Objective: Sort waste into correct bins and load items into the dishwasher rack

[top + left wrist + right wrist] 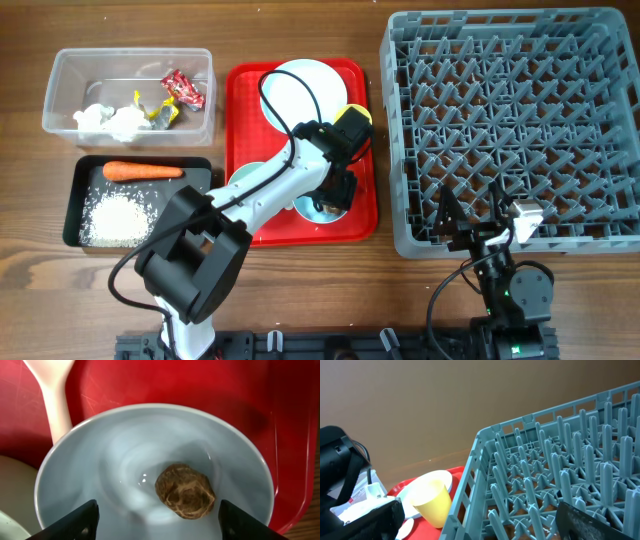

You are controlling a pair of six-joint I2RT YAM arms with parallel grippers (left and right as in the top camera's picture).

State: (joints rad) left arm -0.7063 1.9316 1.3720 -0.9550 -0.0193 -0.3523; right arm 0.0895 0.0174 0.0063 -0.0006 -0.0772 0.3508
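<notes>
Brown lump (185, 491) in blue bowl (85, 460), hid overhead by left gripper (156, 522); it is part open, right gripper (480, 525) gapes wide.

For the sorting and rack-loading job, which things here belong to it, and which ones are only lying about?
Belong to the job: brown lump, carrot, rice, tissues, wrappers, clear tub, black tray, light-blue bowl, plate, yellow cup, white spoon, rack.
Only lying about: red serving tray, wooden table.
</notes>
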